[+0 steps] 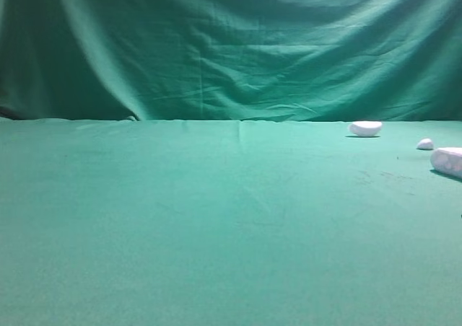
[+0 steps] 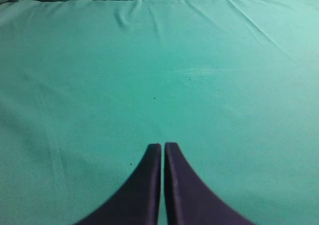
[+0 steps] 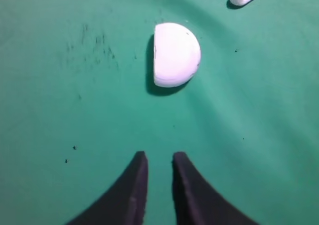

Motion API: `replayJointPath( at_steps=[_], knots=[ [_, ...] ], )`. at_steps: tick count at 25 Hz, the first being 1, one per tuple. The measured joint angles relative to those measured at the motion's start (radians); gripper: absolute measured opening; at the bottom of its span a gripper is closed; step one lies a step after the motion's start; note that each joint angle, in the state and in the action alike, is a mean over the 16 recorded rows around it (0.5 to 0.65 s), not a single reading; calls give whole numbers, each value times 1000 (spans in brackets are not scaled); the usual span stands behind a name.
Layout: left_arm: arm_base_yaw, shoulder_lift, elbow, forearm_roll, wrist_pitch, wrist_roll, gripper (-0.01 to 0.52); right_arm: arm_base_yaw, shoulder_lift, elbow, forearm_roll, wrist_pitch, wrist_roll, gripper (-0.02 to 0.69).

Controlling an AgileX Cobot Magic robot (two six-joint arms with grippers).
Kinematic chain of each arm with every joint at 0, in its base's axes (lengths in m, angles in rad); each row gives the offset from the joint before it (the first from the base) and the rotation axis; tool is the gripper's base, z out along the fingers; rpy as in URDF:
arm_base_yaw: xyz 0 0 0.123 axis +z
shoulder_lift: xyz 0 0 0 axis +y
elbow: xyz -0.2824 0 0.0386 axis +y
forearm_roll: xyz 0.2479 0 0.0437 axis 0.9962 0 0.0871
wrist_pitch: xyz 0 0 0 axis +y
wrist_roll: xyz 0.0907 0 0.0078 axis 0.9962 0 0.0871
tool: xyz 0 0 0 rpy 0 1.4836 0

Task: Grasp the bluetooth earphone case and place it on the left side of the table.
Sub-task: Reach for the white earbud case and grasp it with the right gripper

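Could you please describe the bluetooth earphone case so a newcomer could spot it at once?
On the green table, look to the far right, where three white things lie. The bluetooth earphone case is the nearest one, cut by the picture's right edge: larger and more oblong than the tiny lump and the half-moon piece behind it.

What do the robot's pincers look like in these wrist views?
Only the fingers show. The left pincer has two dark, purplish-black fingers, wide at the base, curving inward to narrow blunt tips. The right pincer looks the same. No cables, markings or arm links are visible; the exterior high view shows neither arm.
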Motion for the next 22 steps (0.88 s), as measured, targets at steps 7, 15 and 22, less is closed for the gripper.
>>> replayJointPath(
  at_steps=[7,15,22],
  knots=[
    [0,0,0,0,0,0,0,9,270,-112,-11,-50,-2,469],
    [0,0,0,0,0,0,0,9,480,-216,-30,-90,-2,544],
    [0,0,0,0,0,0,0,9,551,-256,-44,-90,5,455]
  ],
)
